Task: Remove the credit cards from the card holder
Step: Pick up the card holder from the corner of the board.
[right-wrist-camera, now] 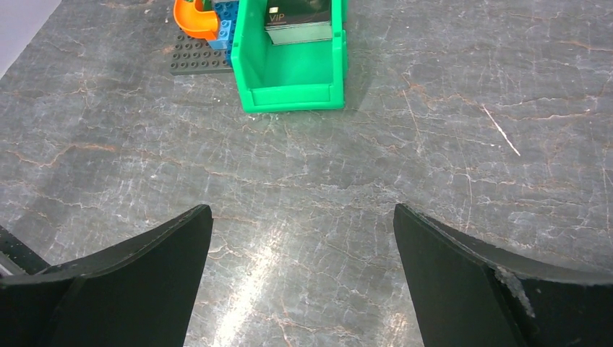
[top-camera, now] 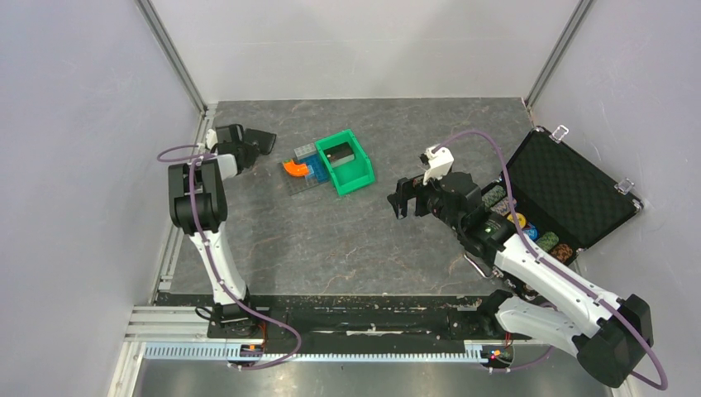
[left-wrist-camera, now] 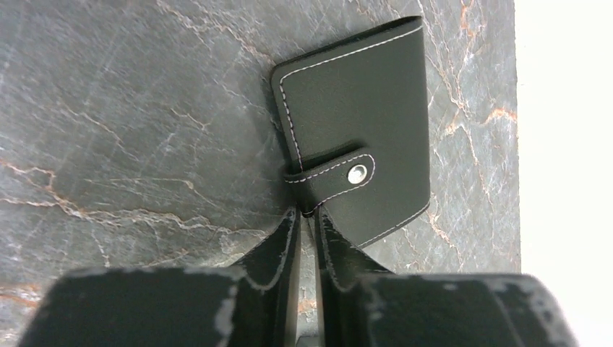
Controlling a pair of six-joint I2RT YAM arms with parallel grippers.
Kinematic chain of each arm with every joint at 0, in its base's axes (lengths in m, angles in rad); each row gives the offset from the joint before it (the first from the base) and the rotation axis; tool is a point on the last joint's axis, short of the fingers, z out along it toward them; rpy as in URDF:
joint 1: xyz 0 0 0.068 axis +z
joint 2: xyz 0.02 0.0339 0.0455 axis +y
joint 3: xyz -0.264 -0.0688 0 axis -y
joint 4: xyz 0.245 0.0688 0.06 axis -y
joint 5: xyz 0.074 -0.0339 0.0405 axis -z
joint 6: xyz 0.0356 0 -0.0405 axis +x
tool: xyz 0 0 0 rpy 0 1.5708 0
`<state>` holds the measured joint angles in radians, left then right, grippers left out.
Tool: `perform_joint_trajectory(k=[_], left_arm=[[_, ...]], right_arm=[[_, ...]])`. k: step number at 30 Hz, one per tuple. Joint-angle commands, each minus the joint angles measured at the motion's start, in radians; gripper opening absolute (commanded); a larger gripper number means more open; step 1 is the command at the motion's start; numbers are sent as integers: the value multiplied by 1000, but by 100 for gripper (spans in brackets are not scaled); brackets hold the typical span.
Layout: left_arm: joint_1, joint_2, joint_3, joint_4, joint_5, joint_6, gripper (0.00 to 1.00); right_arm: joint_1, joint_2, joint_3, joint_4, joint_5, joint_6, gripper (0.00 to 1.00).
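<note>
The card holder [left-wrist-camera: 361,123] is a black stitched wallet, closed by a snap strap [left-wrist-camera: 340,177]. It sits at the table's far left [top-camera: 260,141]. My left gripper [left-wrist-camera: 307,215] has its jaws nearly together, pinching the holder's near edge right by the strap. Any credit cards inside the holder are hidden. A dark card printed VIP [right-wrist-camera: 298,22] lies in the green bin [right-wrist-camera: 289,90]. My right gripper [right-wrist-camera: 301,211] hovers wide open over bare table in the middle [top-camera: 402,198], holding nothing.
The green bin [top-camera: 364,175] stands mid-table beside a toy-block plate with an orange piece [top-camera: 295,169]. An open black foam-lined case [top-camera: 570,186] with coloured poker chips [top-camera: 529,227] lies at the right. Walls close in on the left, back and right.
</note>
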<state>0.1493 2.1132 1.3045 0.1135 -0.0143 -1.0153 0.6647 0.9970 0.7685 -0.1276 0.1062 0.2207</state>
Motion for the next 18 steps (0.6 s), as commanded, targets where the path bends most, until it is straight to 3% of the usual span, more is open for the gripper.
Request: perform_joint_trajectory(k=[1, 3, 18], left_arm=[[21, 14, 14, -13, -22, -20, 8], [22, 2, 2, -14, -18, -11, 2], [30, -254, -206, -28, -86, 16, 2]], right_arm=[[0, -26, 40, 34, -16, 19, 99], [0, -37, 31, 31, -12, 24, 99], [0, -88, 2, 23, -42, 73, 99]])
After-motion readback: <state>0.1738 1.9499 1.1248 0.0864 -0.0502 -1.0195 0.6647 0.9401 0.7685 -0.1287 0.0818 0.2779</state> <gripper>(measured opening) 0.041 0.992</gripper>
